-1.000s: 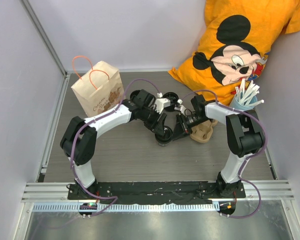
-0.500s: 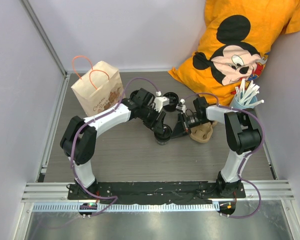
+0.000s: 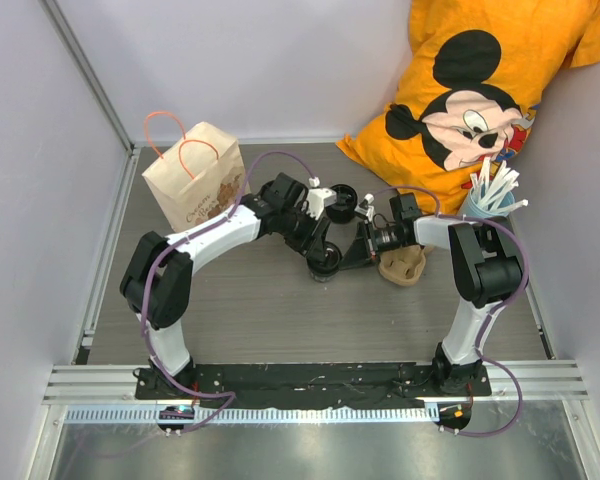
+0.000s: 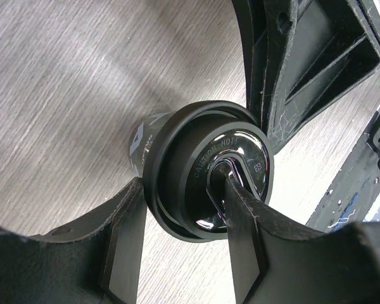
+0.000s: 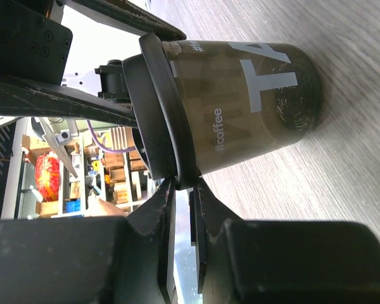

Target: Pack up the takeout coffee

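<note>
Paper bag stands far left, well apart. Left tool clamps the takeout coffee, upright on the table, at its lid. Right tool pinches the lid rim. Cup is probably rigid, so grip at the lid rim. Pulp carrier and straw cup crowd the right.

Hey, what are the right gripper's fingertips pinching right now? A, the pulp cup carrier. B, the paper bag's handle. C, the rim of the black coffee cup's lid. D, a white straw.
C: the right wrist view shows the right gripper with fingertips on either side of the lid rim of the takeout coffee cup.
</note>
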Action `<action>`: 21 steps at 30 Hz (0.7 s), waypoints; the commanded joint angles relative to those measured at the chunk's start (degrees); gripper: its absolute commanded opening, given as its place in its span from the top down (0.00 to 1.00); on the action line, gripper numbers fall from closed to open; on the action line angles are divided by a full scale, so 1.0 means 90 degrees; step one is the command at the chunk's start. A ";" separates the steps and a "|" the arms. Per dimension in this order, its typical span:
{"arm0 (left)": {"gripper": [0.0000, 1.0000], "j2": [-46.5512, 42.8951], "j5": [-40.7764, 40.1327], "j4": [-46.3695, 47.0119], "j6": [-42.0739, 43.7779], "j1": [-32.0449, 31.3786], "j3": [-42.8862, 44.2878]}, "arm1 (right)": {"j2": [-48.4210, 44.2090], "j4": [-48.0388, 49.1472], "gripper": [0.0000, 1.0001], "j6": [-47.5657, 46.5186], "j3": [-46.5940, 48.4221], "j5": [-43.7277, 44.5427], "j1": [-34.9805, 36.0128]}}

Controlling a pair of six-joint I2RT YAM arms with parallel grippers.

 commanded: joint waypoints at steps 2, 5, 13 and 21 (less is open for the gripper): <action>1.00 0.1260 -0.1968 -0.0836 0.0844 -0.0256 -0.0720 | 0.0135 0.0880 0.89 -0.0325 0.0199 0.1548 0.0135; 1.00 0.1260 -0.1978 -0.0845 0.0844 -0.0256 -0.0730 | -0.0187 0.0616 0.76 -0.0521 0.0384 0.1558 0.0135; 1.00 0.1347 -0.1968 -0.0904 0.0834 -0.0246 -0.0662 | -0.0510 -0.0819 0.55 -0.1282 0.1078 0.1636 0.0028; 1.00 0.1660 -0.1666 -0.1177 0.0883 -0.0090 -0.0379 | -0.0481 -0.1280 0.53 -0.1546 0.1537 0.1998 -0.0011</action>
